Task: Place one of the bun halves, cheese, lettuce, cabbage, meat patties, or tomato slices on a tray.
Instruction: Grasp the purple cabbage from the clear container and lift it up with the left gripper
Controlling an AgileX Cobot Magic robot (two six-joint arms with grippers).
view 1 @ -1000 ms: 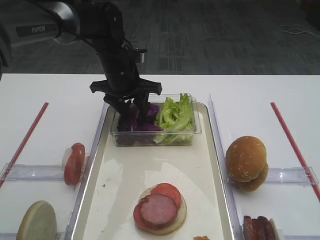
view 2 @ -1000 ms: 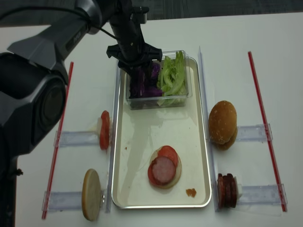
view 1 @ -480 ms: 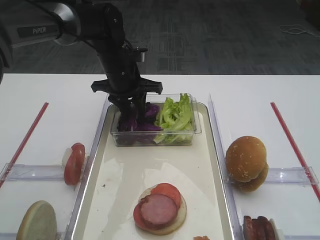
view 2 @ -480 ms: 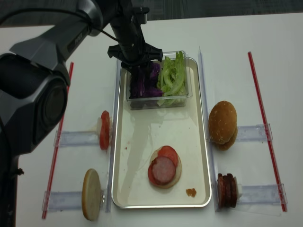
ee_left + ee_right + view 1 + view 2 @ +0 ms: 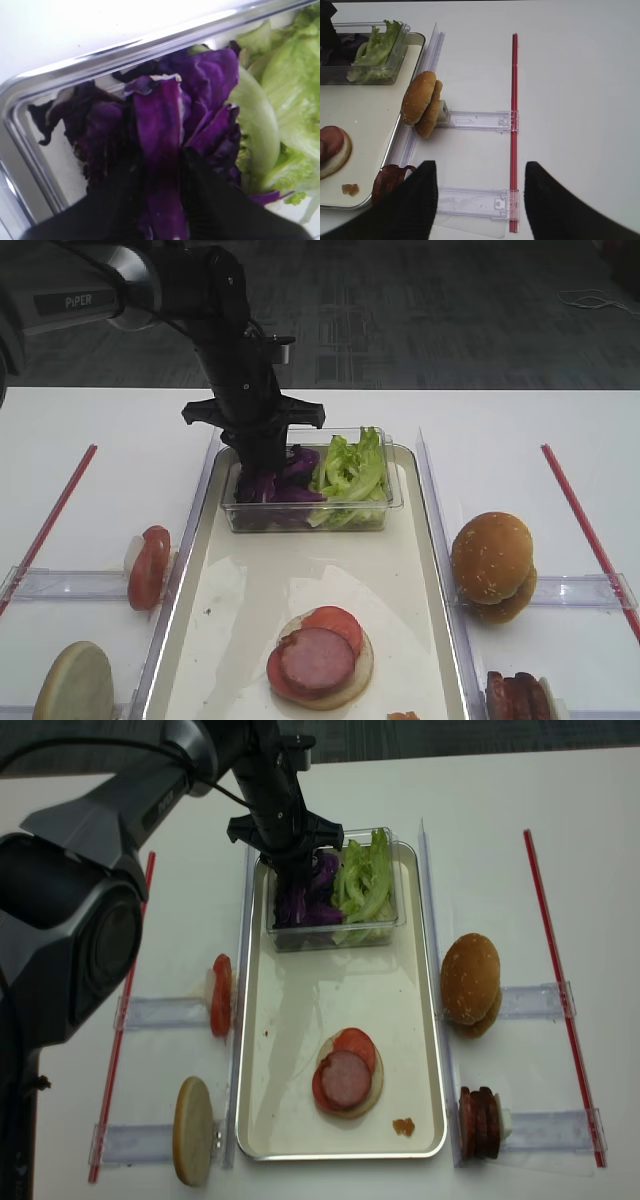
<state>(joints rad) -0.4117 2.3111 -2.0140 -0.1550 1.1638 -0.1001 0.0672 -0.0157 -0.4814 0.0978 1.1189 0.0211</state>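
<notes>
Left hand (image 5: 160,175) is down inside the clear tub (image 5: 305,515), its two dark fingers (image 5: 117,190) pinched on either side of a purple cabbage (image 5: 160,150) strip; we call it closed on the cabbage. In the left wrist view the strip stands up between the fingers, so the grip is across its width, which we judge good for lifting one piece clear of the pile.

The tub sits at the far end of the tray (image 5: 420,570), and the cabbage fills its left half with lettuce (image 5: 350,470) in the right half. The hand comes straight down on the left half, likely to avoid dragging lettuce along.

Toward the tray's near end lies a bun half (image 5: 345,680) face up, with a meat patty (image 5: 315,660) and a tomato slice (image 5: 335,622) overlapping on it. That is the stack in progress, so we judge the cabbage goes on the tray next, probably there. A small orange crumb (image 5: 403,1126) sits near the tray's near right corner.

On the bench left of the tray, tomato slices (image 5: 148,565) and a pale bun round (image 5: 75,682) stand on edge in clear holders. Right of the tray, sesame buns (image 5: 492,565) and spare patties (image 5: 520,698) stand likewise, kept upright for easy side grabs.

Right hand (image 5: 480,200) hangs open over the bench's right side, holding nothing, well apart from the tray.
</notes>
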